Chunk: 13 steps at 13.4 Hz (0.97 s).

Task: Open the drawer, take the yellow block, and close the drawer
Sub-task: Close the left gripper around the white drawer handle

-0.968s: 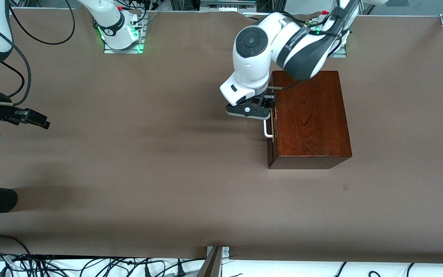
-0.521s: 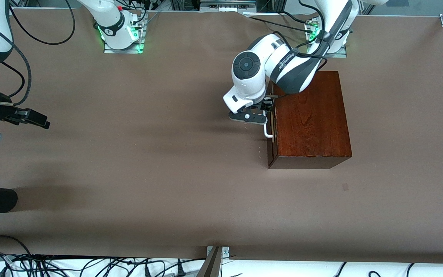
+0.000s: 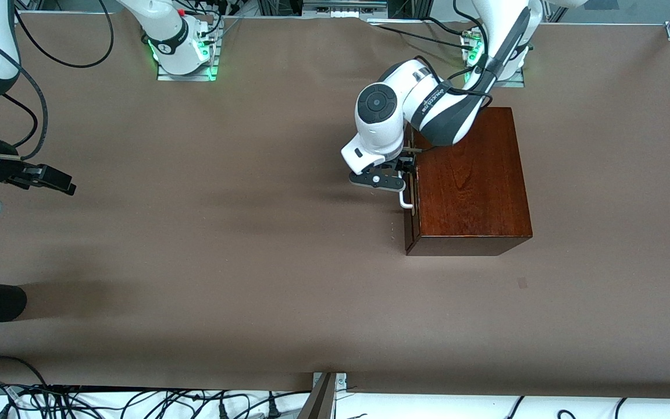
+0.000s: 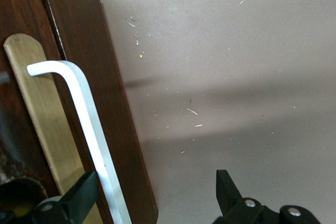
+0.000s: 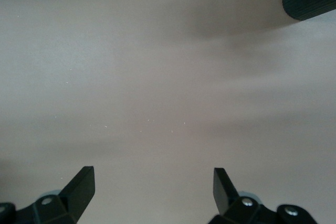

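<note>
Front view, I see my right gripper [image 3: 56, 180] waiting, fingers spread, over bare table [image 3: 224, 250] at its own end. My left gripper [image 3: 396, 177] hangs at the drawer [image 3: 409, 192] front, jaws apart astride the white loop handle [image 4: 89, 135]. Dark reddish front, brass plate [image 4: 39, 108], seated flush in the glossy mahogany box [image 3: 469, 180].

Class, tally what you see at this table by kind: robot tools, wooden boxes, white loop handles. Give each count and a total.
Robot tools: 2, left tool at the handle, right tool waiting over bare table.
Wooden boxes: 1.
White loop handles: 1.
Total: 4.
</note>
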Tool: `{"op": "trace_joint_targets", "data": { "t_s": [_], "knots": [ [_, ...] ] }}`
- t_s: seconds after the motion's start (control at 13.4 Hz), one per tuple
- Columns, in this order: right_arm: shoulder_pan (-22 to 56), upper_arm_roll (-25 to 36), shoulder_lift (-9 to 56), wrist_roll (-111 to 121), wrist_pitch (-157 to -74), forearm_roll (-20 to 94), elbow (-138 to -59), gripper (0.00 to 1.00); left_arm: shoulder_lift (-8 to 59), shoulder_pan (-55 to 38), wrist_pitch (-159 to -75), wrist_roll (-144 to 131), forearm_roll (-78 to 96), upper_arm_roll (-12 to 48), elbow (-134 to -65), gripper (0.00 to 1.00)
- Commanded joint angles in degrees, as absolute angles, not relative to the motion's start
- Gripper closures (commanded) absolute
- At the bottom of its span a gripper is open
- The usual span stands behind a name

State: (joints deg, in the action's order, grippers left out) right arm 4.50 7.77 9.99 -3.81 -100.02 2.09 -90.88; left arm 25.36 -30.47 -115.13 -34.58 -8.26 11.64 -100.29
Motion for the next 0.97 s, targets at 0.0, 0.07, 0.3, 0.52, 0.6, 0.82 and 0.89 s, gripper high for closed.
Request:
{"op": "trace_joint_targets", "data": {
  "t_s": [0.0,0.07,0.3,0.52,0.6,0.82,0.89],
  "knots": [
    [4.4,7.8,10.2,-2.8,-99.6,3.3,-90.6,0.00,25.3,-30.1,-116.5,-35.1,-11.9,11.3,-101.3,0.00],
    [4.4,7.8,10.2,-2.8,-99.6,3.3,-90.6,0.00,25.2,-30.1,-116.6,-35.1,-12.0,11.3,-101.2,0.00],
    [4.4,7.8,10.2,-2.8,-99.6,3.3,-90.6,0.00,25.9,-30.1,-118.6,-35.1,-12.0,11.1,-101.2,0.00],
    [4.4,7.8,10.3,-2.8,-99.6,3.3,-90.6,0.00,27.2,-30.1,-120.1,-35.1,-12.0,10.2,-101.4,0.00],
    [4.4,7.8,10.3,-2.8,-99.6,3.3,-90.6,0.00,27.5,-30.1,-120.1,-35.2,-12.0,10.1,-101.5,0.00],
    [4.4,7.8,10.3,-2.8,-99.6,3.3,-90.5,0.00,27.7,-30.1,-119.8,-38.3,-12.0,10.1,-101.4,0.00],
    [4.5,7.7,10.3,-2.8,-99.6,3.3,-90.6,0.00,27.5,-30.1,-119.4,-38.9,-12.0,10.1,-101.2,0.00]
  ]
}}
